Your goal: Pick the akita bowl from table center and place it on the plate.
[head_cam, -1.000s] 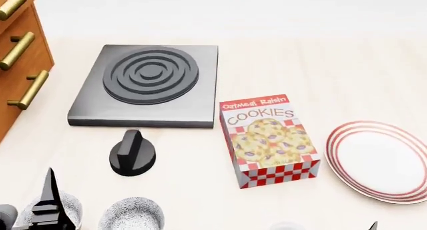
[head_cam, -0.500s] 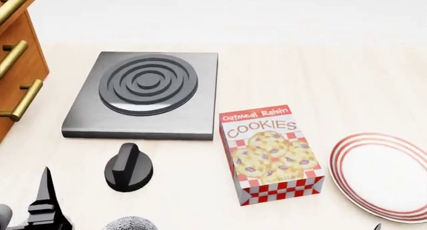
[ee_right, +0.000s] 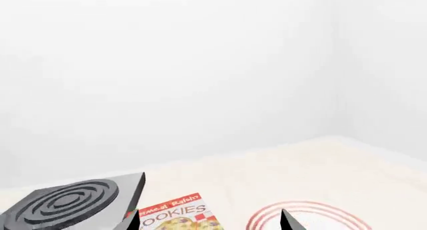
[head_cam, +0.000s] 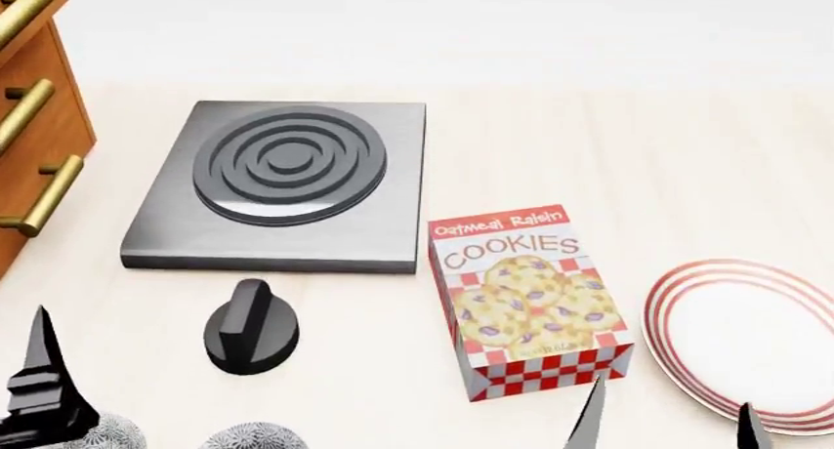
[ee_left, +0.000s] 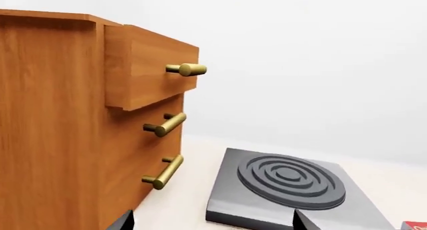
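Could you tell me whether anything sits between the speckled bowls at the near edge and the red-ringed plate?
Yes. In the head view the cookie box stands between the akita bowl and the plate, so a straight low carry would meet it.

1. The square dark grey burner slab with raised concentric rings lay toward the back of the pale wooden table.
2. The wooden drawer cabinet with brass handles stood to its left.
3. The black round knob sat in front of the slab.
4. The red-and-white checked cookie box lay right of the knob.
5. The wide white plate with red rings lay right of the box.
6. Two speckled grey bowls sat nearest, in front of the knob.
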